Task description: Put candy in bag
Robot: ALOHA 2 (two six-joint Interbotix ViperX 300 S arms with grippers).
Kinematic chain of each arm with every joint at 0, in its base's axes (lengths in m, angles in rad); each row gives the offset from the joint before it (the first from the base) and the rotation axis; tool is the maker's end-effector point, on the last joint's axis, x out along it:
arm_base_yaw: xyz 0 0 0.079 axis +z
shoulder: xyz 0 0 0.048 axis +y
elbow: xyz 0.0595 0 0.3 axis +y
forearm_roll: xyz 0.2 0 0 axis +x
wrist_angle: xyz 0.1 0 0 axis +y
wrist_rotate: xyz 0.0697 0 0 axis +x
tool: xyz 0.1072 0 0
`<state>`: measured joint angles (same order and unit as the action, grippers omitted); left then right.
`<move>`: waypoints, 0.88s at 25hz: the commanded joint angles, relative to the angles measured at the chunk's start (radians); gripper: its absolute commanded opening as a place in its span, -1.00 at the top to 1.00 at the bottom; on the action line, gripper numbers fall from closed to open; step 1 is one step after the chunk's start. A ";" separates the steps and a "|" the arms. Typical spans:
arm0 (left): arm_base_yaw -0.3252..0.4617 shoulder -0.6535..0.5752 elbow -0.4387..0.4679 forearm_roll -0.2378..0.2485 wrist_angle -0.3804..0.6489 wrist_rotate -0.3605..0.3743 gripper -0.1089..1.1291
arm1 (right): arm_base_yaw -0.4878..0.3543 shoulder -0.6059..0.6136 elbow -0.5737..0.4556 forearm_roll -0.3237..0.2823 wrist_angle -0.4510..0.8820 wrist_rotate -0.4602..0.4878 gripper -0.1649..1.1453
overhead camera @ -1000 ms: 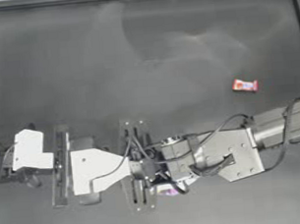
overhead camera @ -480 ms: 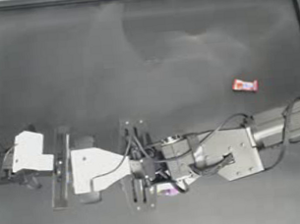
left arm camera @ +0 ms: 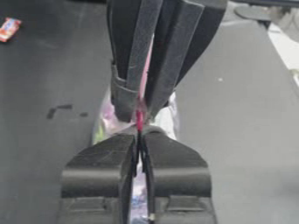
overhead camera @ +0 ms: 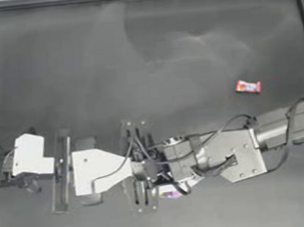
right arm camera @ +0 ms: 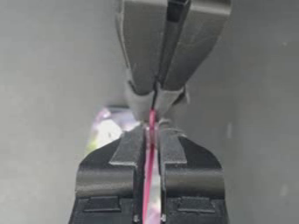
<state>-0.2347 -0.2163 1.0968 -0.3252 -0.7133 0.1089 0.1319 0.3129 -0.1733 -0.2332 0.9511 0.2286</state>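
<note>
Left gripper [overhead camera: 145, 172] reaching in from left, low on table [overhead camera: 142, 51], jaws clenching pink strip of bag [overhead camera: 168, 191]. Bag hanging between both grippers at bottom centre, sweets showing through; likely light, soft, crinkly, slippery, so gripping at stiffer closure strip seems best. Right gripper [overhead camera: 161, 168] crossing in from right, meeting left head-on, also pinching same strip. Candy [overhead camera: 248, 86] lying well apart toward right edge, untouched, probably light and rigid enough for pinching across short sides
</note>
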 commanded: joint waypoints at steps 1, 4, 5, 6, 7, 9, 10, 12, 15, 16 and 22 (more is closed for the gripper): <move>0.000 -0.011 -0.020 0.005 -0.005 0.002 0.29 | 0.000 -0.057 -0.011 -0.005 -0.006 0.000 0.25; 0.000 -0.011 -0.021 0.005 -0.005 0.003 0.44 | 0.000 -0.057 -0.011 -0.002 -0.006 0.000 0.25; 0.000 -0.011 -0.023 0.005 -0.005 0.005 0.47 | 0.000 -0.057 -0.011 -0.002 -0.006 0.000 0.25; 0.000 -0.011 -0.023 0.006 -0.005 0.008 0.50 | 0.000 -0.057 -0.011 -0.002 -0.006 0.000 0.25; -0.002 -0.011 -0.023 0.006 -0.005 0.015 0.53 | 0.000 -0.057 -0.011 -0.002 -0.006 0.000 0.25; -0.008 -0.011 -0.025 0.006 -0.005 0.031 0.57 | 0.000 -0.057 -0.011 0.002 -0.008 0.000 0.25; -0.009 -0.011 -0.025 0.006 -0.005 0.040 0.59 | 0.000 -0.057 -0.011 0.002 -0.006 0.000 0.25; -0.018 -0.012 -0.025 0.006 -0.006 0.058 0.61 | 0.000 -0.055 -0.011 0.003 -0.006 0.000 0.25; -0.020 -0.012 -0.026 0.006 -0.005 0.067 0.61 | 0.000 -0.057 -0.011 0.003 -0.006 0.000 0.25; -0.021 -0.012 -0.026 0.006 -0.006 0.069 0.61 | 0.000 -0.055 -0.011 0.003 -0.006 0.000 0.25; -0.021 -0.014 -0.026 0.005 -0.006 0.071 0.62 | 0.003 -0.057 -0.006 0.008 -0.006 0.000 0.25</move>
<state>-0.2546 -0.2148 1.0937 -0.3221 -0.7133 0.1764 0.1335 0.3129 -0.1703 -0.2286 0.9511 0.2270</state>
